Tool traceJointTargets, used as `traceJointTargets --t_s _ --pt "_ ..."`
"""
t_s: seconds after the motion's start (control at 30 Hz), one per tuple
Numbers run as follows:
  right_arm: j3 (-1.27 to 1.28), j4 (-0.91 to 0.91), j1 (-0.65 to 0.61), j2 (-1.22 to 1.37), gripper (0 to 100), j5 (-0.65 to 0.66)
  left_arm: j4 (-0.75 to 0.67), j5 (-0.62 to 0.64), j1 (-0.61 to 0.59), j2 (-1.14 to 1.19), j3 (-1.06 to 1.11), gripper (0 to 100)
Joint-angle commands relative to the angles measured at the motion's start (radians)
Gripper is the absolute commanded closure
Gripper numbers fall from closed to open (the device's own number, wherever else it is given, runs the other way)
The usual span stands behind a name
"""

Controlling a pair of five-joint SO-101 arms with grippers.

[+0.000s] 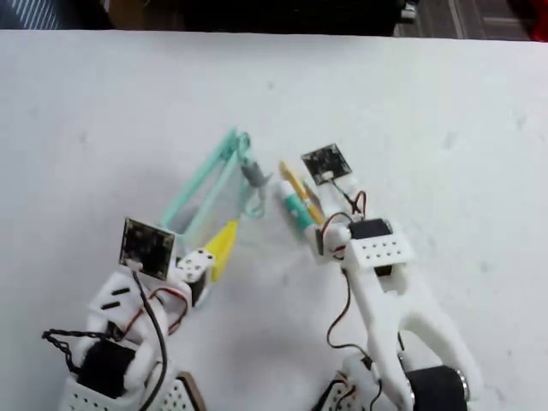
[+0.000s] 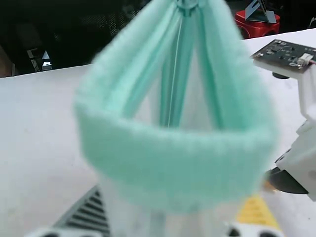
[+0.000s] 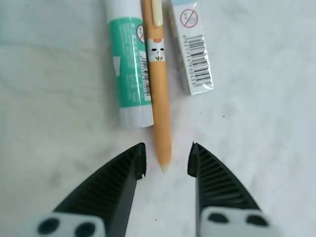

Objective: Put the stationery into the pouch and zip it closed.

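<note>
Table (image 3: 256, 148) — pen (image 3: 159, 84) tip inside spread right end effector (image 3: 167, 151), seemingly untouched.

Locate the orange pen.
The orange pen lies between the green glue stick and a white box, its tip just ahead of the open right gripper; in the high view, right of the pouch.

**Blurred pouch, cropped stationery**
In the left wrist view the pouch (image 2: 173, 163) is near and blurred, cut by the edge. In the right wrist view the glue stick (image 3: 131, 64), the pen (image 3: 160, 98) and the white box (image 3: 193, 49) run out of the picture. High view: the grey piece (image 1: 253, 175) beside the pouch is too small to tell.
</note>
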Motion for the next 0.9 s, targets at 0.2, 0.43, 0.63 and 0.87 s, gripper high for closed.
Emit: traceJointTargets --t_s 0.2,0.43,0.63,0.87 --pt "-0.092 -0.047 -0.004 0.171 86.1 0.008 -0.021 -0.005 -0.007 0.005 -0.006 78" --pt "-0.104 -0.048 -0.004 0.185 86.1 0.008 -0.020 -0.005 -0.007 0.005 -0.006 78" --pt "-0.106 -0.047 -0.013 0.186 92.3 0.008 -0.020 -0.005 -0.007 0.005 -0.006 78" --pt "-0.106 -0.048 -0.004 0.186 97.8 0.005 -0.018 -0.005 -0.007 0.005 -0.006 78"
